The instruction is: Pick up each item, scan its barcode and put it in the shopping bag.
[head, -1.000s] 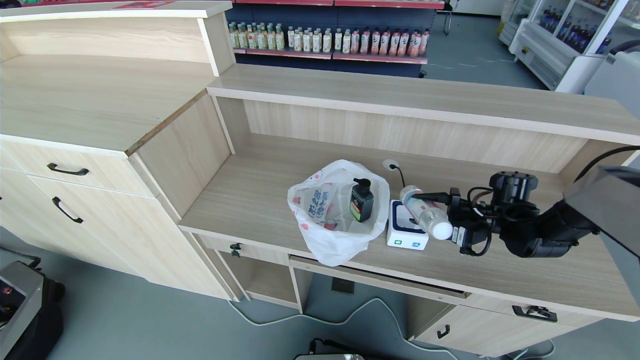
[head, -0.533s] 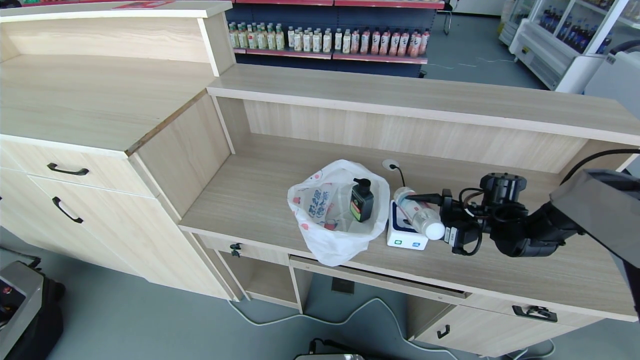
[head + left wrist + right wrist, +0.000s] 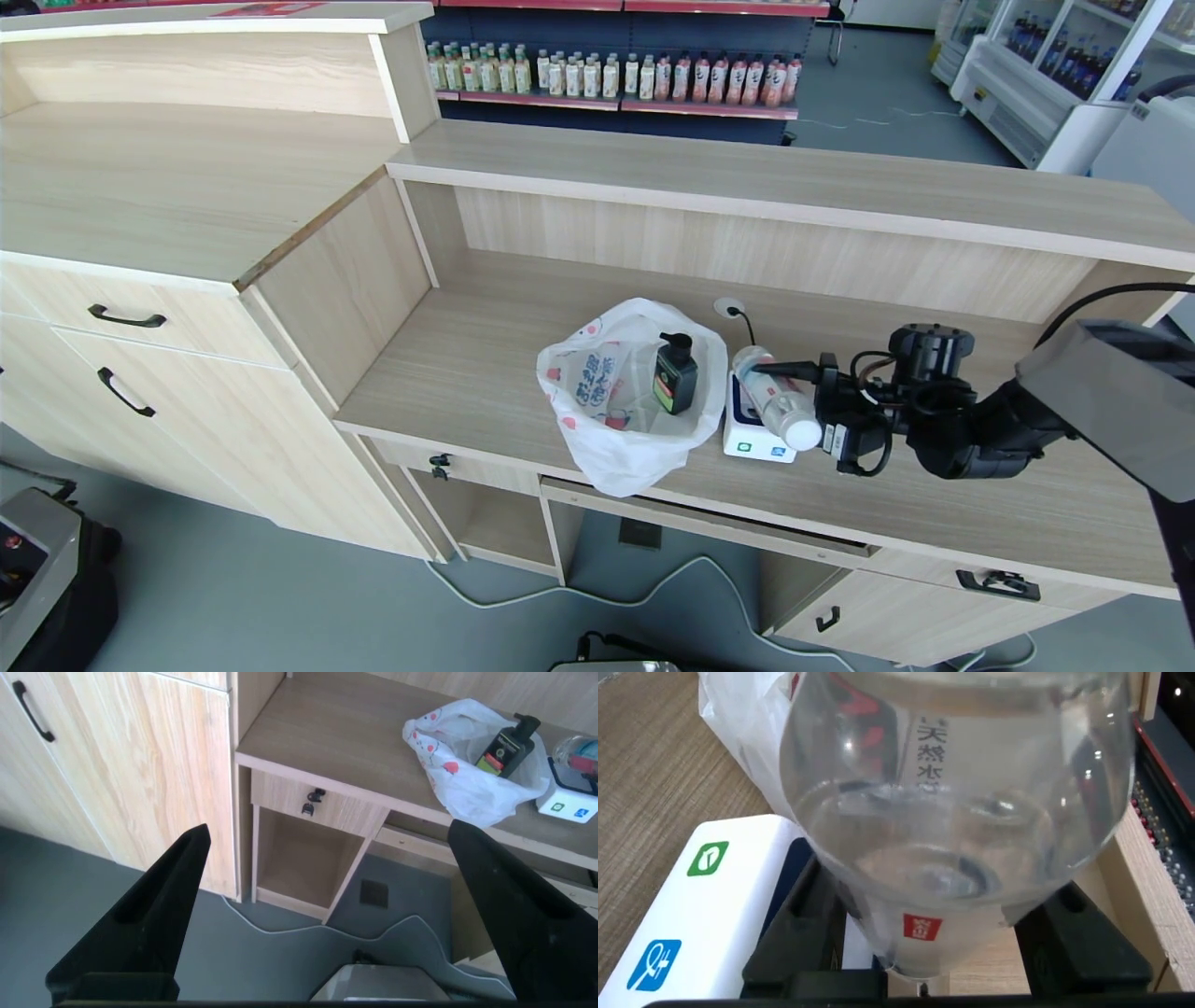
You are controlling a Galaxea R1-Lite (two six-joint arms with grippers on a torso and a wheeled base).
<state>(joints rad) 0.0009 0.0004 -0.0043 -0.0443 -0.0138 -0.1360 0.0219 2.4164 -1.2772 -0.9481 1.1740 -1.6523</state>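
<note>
Counter (image 3: 485,359) of pale wood runs across the middle of the head view, its low shelf carrying everything I work with. In my left wrist view, that counter (image 3: 327,719) crosses the upper part of the frame.

On it, just right of centre in the head view, sits the white bag (image 3: 597,448), its mouth open upward. My left wrist view has the bag (image 3: 458,784) in the upper right.

My right gripper (image 3: 782,399) is right of centre in the head view, reaching in from the right edge and clamped on the bottle (image 3: 775,397). My right wrist view looks past that gripper (image 3: 924,943), with a dark finger on either side of the clear bottle (image 3: 952,793). My left gripper (image 3: 327,831) hangs out in front of the counter above the grey floor, its fingers wide apart with nothing between them.

The white scanner (image 3: 752,446) stands just right of the bag. It shows at the lower left of my right wrist view (image 3: 701,905).

The bottle lies tilted just above the scanner, white cap toward the lower right, base toward the bag.

A black pump bottle (image 3: 674,378) stands upright inside the bag, against its right wall; my left wrist view catches it (image 3: 505,749) too.
</note>
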